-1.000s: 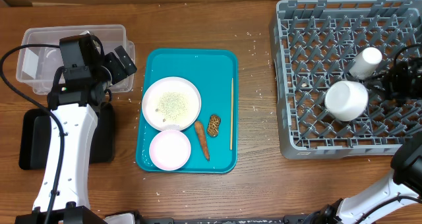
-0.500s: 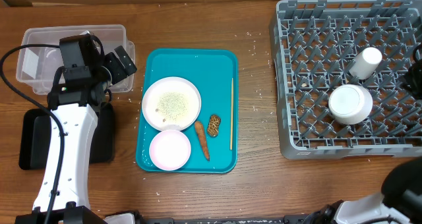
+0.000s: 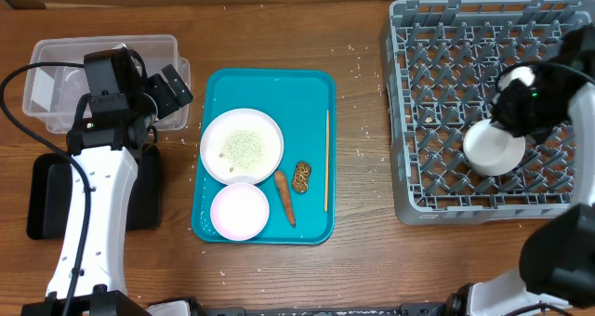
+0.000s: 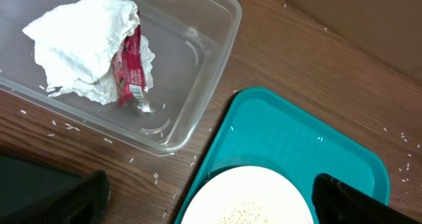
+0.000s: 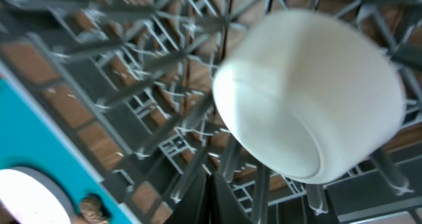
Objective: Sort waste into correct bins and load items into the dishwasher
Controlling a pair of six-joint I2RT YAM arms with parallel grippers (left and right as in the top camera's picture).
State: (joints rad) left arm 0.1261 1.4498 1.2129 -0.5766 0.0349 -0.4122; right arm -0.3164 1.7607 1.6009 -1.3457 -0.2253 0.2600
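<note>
A teal tray [image 3: 265,88] holds a white plate of rice [image 3: 242,145], a small white bowl [image 3: 240,211], a carrot piece [image 3: 284,197], a brown scrap [image 3: 302,176] and a thin wooden stick [image 3: 326,160]. My left gripper [image 3: 172,88] is open and empty between the clear bin [image 3: 56,51] and the tray; its wrist view shows the plate [image 4: 247,201] between its fingers [image 4: 211,197]. My right gripper [image 3: 513,111] hovers over the grey dish rack [image 3: 418,37], shut and empty [image 5: 212,197], next to a white cup [image 3: 493,149] lying in the rack [image 5: 310,95].
The clear bin holds a crumpled white tissue [image 4: 86,46] and a red wrapper [image 4: 132,62]. A black bin [image 3: 46,200] lies under the left arm. A white cylinder [image 3: 518,77] in the rack is partly hidden by the right arm. Rice grains dot the wood.
My right arm drew away to the frame's right edge, then came back over the rack beside the white cup. The cup shifted slightly. The left arm has not moved.
</note>
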